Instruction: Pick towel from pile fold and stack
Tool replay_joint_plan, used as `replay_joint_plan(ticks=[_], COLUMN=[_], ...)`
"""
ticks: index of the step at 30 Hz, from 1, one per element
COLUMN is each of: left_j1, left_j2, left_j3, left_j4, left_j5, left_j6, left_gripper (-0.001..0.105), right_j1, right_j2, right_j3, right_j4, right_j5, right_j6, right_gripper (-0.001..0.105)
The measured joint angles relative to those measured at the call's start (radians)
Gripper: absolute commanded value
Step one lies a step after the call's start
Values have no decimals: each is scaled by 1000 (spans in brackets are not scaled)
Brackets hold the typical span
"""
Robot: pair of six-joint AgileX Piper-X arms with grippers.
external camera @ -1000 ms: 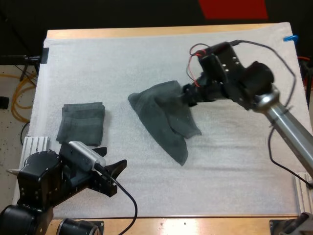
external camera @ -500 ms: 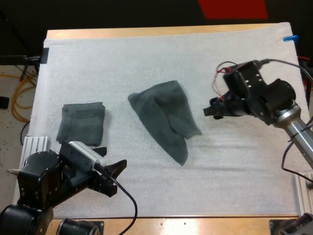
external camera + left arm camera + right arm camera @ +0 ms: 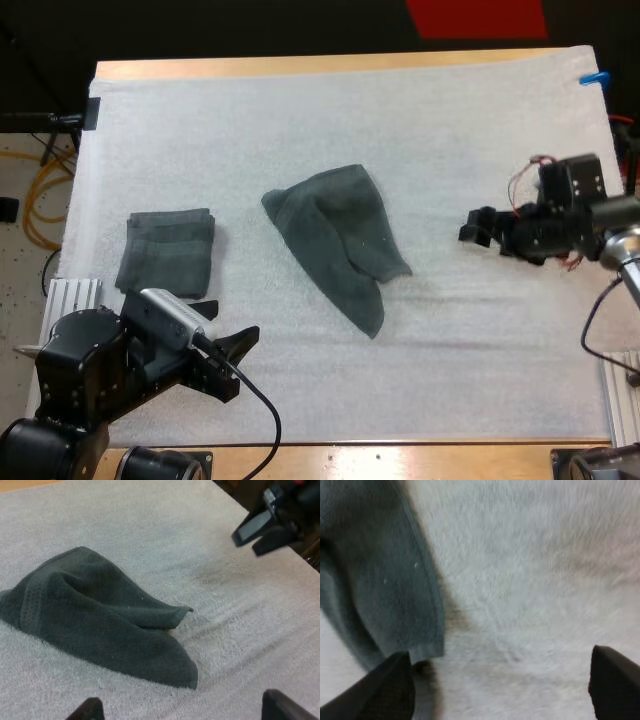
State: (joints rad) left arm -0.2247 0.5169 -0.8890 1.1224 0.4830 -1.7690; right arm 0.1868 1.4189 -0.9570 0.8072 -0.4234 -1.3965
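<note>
A crumpled dark grey-green towel lies on the middle of the white mat. One folded towel rests flat at the mat's left side. My right gripper hovers open to the right of the crumpled towel, apart from it and holding nothing. In the right wrist view its gripper spreads wide over bare mat beside the towel's hemmed edge. My left gripper sits open near the front left, below the folded towel. The left wrist view looks past its gripper at the crumpled towel, with the other arm's gripper beyond.
The mat's wooden table edge runs along the far side. Bare mat stretches in front of the crumpled towel and between it and my right gripper.
My right arm has pulled back to the right, from the crumpled towel's upper right edge to about a hand's width clear of it. The towel and my left arm have not moved.
</note>
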Motion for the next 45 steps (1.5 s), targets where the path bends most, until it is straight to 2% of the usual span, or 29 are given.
replay_joint_plan(ticks=[7,13,22,26,29,34,35,38,45], left_j1=[0,0,0,0,0,0,0,0,0], left_j2=[0,0,0,0,0,0,0,0,0], left_j3=[0,0,0,0,0,0,0,0,0], left_j4=[0,0,0,0,0,0,0,0,0], left_j5=[0,0,0,0,0,0,0,0,0], left_j6=[0,0,0,0,0,0,0,0,0], left_gripper=[62,62,62,62,62,62,62,62,62], right_j1=[-2,37,172,189,189,189,189,189,189], right_j2=[61,169,285,324,329,329,329,318,235], right_j3=[137,153,153,153,153,153,153,153,153], right_j4=[-219,-353,-607,-700,-722,-728,-728,-723,-579], right_j5=[-162,-240,-268,-272,-268,-248,-241,-217,-128], right_j6=[172,289,493,561,568,573,570,551,379], right_gripper=[70,70,70,69,53,4,0,0,0])
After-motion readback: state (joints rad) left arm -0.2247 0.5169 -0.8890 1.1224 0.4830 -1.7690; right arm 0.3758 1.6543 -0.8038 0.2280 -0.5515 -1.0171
